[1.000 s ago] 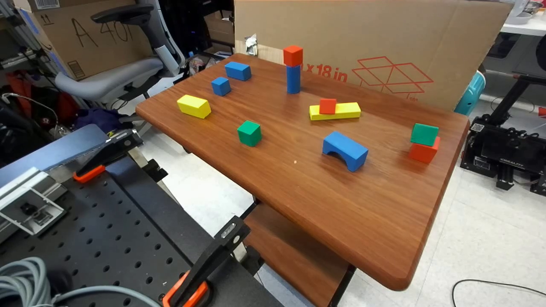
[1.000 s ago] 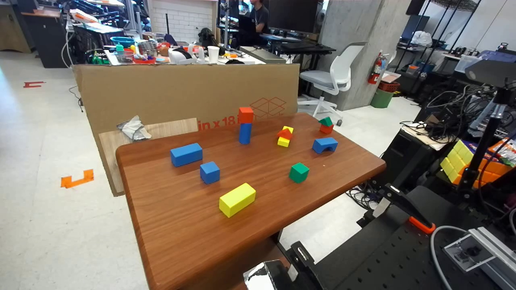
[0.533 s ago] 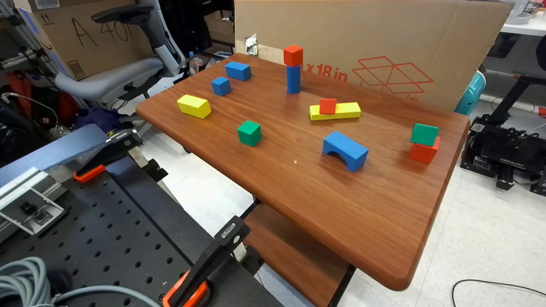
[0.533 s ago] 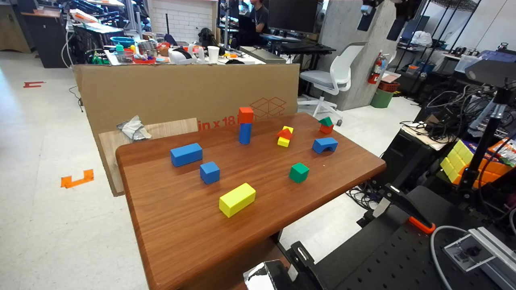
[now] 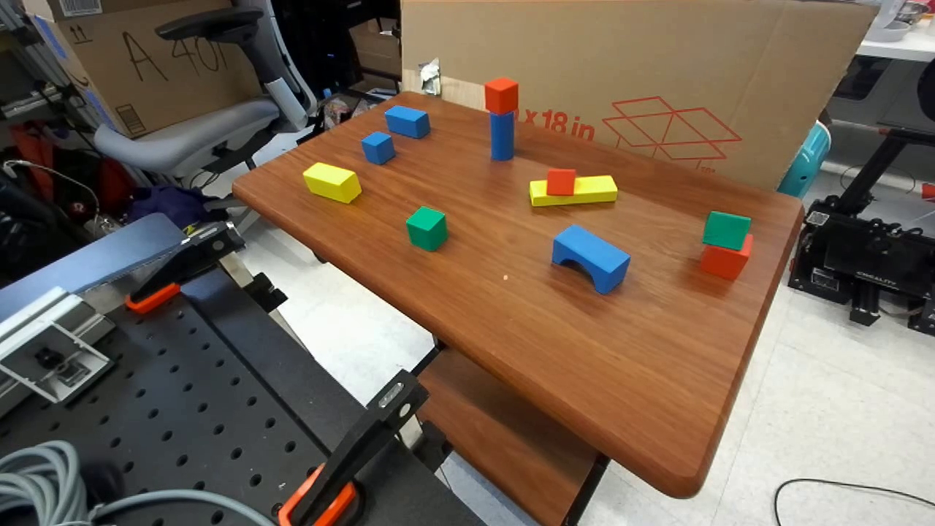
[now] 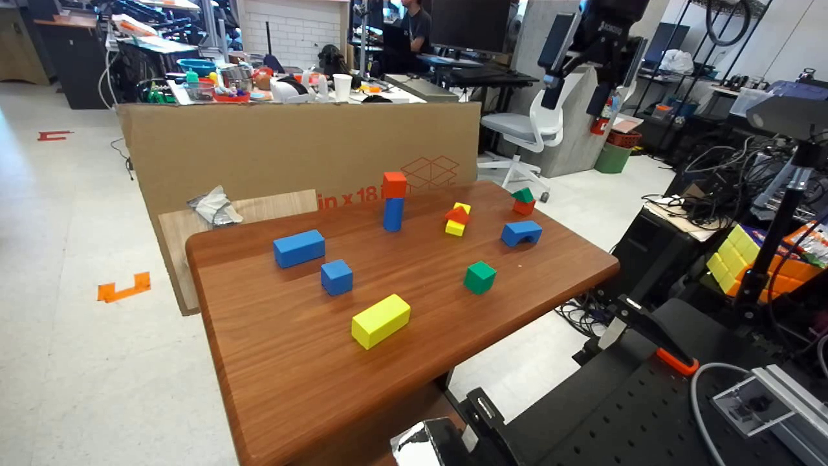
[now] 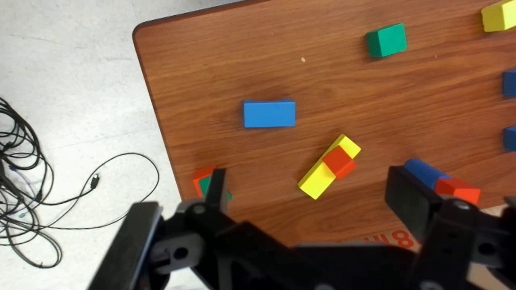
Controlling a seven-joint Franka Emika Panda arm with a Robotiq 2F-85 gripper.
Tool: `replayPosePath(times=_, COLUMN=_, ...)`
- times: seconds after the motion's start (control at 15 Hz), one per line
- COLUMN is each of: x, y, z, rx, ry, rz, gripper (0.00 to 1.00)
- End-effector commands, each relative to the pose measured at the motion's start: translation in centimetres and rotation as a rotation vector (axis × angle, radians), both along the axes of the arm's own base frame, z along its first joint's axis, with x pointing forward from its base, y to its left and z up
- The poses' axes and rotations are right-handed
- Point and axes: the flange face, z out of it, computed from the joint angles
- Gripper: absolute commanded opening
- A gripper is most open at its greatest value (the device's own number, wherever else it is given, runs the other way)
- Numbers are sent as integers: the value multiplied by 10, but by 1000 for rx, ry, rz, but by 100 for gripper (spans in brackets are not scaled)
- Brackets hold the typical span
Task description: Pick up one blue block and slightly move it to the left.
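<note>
Hanging well above the table (image 7: pixel 193 80), the gripper (image 6: pixel 575 100) holds its fingers (image 7: pixel 217 187) spread wide apart. In the wrist view, floor (image 7: pixel 72 72) and loose cables (image 7: pixel 94 182) lie left of its left finger; one table edge slants down toward that finger, a second runs across the top, well ahead of the fingertips, and cardboard (image 7: pixel 389 235) shows low between the fingers. A stretch of wood lies between the slanting edge and the blue block (image 7: pixel 269 114), with more ahead and to its right.

The blue block rests on the table ahead of the fingertips, a little left of the middle of their gap. It is long and chunky, flat on top, with an arch cut into its underside; its length runs roughly parallel to the line from finger to finger.

The left finger hides part of a green wedge (image 7: pixel 204 186) on a red block (image 7: pixel 203 172). Between the fingers, apart from the blue block, a yellow plank (image 7: pixel 316 183) lies slantwise under a red wedge (image 7: pixel 338 161). Ahead and to the right is a green cube (image 7: pixel 387 41). The right finger covers part of a blue post (image 7: pixel 425 173) topped by a red cube (image 7: pixel 457 190). Farthest right, cut by the frame, are a yellow block (image 7: pixel 498 17), a blue cube (image 7: pixel 510 83) and a blue brick (image 7: pixel 510 138).
</note>
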Motion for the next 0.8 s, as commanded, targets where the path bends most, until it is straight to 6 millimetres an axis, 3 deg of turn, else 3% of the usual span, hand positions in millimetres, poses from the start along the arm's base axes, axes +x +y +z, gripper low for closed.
replayPosePath(times=0.0, x=12, y=3, z=-29, rx=-16, ry=-1, rz=6, gripper=100)
replayPosePath(times=0.4, x=17, y=11, z=-82, rx=-61, ry=29, rz=41, gripper=100)
replayPosePath(times=0.73, x=17, y=11, z=-112, rx=-122, ry=59, rz=78, gripper=100)
